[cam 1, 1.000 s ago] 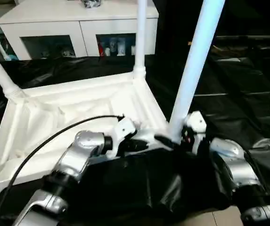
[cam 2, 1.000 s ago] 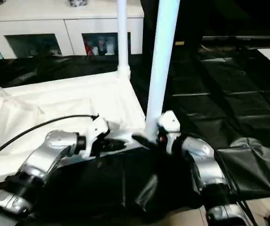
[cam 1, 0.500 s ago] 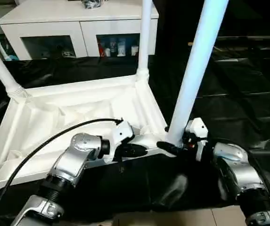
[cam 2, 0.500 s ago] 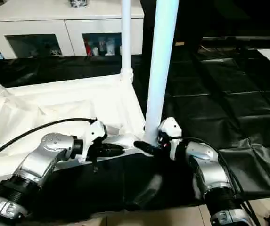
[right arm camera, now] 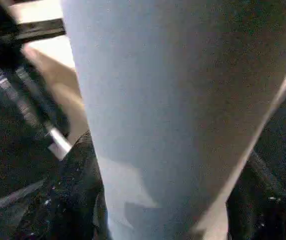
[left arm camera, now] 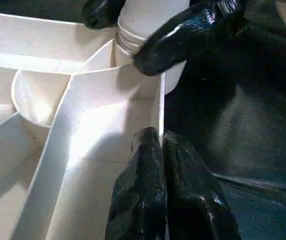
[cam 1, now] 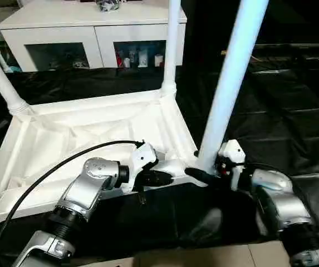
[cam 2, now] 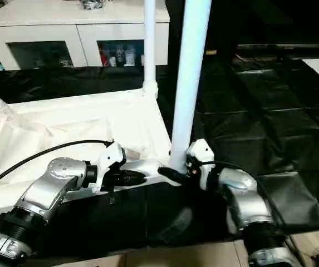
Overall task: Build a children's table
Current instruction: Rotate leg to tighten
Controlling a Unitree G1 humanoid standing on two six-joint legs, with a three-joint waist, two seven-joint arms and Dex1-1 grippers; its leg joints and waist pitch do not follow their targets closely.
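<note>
**Leg upright at the near corner socket**

The upturned table top (cam 1: 87, 133) lies on black sheeting; the right hand (cam 1: 204, 177) is clamped on the near-right leg (cam 1: 226, 89), its long axis vertical over the socket; the left hand (left arm camera: 160, 165), fingers together, pinches the rim beside it; the seating depth is hidden; the fourth corner is cut off.

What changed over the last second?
The leg in the right hand has kept the same tilt in the near corner socket. That hand has just closed round its base, and the left hand still pinches the tabletop rim. The other legs have shifted slightly right with the tabletop.
</note>
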